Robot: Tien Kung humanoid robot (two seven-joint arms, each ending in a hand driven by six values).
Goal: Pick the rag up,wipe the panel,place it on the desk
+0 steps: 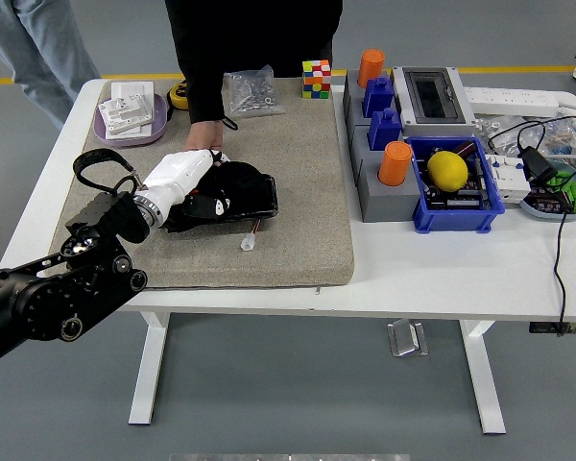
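Your left hand [187, 176] is on top of the black rag [228, 187], which lies bunched over the dark panel [254, 199] on the grey mat [298, 192] toward the table's left side. The hand looks pressed down on the cloth with fingers closed over it, though the black rag hides how tightly they curl. Judging from that, you have the rag picked up and you are in the wiping step; setting the rag down on the white table [442, 269] is still to do.

The panel's long axis runs roughly along the table's length, left edge to right edge, its right end tipped slightly toward the far edge. Your hand points along that same axis, toward the right. A small white connector [248, 244] lies just beside the panel on its near side.

A person's hand [204, 139] rests on the mat at the panel's far side, apparently steadying it. Your right arm is out of sight.
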